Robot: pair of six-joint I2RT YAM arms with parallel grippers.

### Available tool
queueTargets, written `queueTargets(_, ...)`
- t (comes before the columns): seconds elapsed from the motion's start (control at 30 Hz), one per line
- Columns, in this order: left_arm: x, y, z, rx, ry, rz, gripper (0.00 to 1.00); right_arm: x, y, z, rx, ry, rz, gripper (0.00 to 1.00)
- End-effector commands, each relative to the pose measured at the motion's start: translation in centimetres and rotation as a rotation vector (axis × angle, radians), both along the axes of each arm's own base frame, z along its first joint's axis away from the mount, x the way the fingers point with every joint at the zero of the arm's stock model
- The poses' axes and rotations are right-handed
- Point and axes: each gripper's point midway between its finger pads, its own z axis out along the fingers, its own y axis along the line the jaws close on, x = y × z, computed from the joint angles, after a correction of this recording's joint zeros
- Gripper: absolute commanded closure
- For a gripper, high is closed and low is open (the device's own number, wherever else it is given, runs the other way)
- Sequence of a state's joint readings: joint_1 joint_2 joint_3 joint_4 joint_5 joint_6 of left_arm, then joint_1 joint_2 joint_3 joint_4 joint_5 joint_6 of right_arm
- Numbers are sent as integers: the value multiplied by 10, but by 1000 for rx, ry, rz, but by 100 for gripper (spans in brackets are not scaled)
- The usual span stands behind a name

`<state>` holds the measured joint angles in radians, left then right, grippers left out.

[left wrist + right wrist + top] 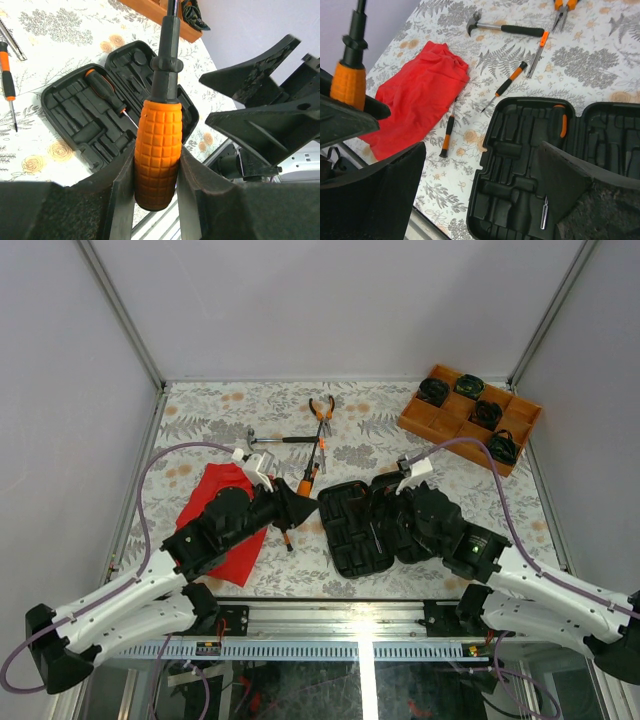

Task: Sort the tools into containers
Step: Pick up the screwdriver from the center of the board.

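Note:
My left gripper [156, 167] is shut on the orange grid-patterned handle of a large screwdriver [159, 135], held just left of the open black tool case [345, 540]. One orange-and-black screwdriver [562, 122] lies in a moulded slot of the case [520, 165], its steel tip lower down. My right gripper [480, 200] hangs wide open over the case with nothing between its fingers. Loose on the table lie a hammer [505, 29], pliers [562, 7], a slim orange tool [539, 50] and two small screwdrivers [507, 85] [447, 135].
A red cloth [222, 515] lies crumpled on the table to the left, partly under my left arm. An orange compartment tray [470, 418] with black round items stands at the back right. The two grippers are close together, the right one over the case and the left one just left of it.

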<state>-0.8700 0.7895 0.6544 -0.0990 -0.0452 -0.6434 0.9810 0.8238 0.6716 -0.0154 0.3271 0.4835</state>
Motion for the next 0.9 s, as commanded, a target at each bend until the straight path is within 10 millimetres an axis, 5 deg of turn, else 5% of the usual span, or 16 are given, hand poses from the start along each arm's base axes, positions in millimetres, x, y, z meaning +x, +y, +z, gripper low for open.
queueTargets(0.0,8,7,20,-58,-58,62,100,-2,15,12,69,45,33,1)
queueTargets(0.3,10,13,20,-44,-54,95,100,-12,56,-17,27,296,176,1)
queueTargets(0.5,17,17,14,-25,3,152,100,-10,54,-33,101,302,132,1)
queueTargets(0.87,9,12,8,-24,-4,94,100,11,26,-32,61,233,-36,1)
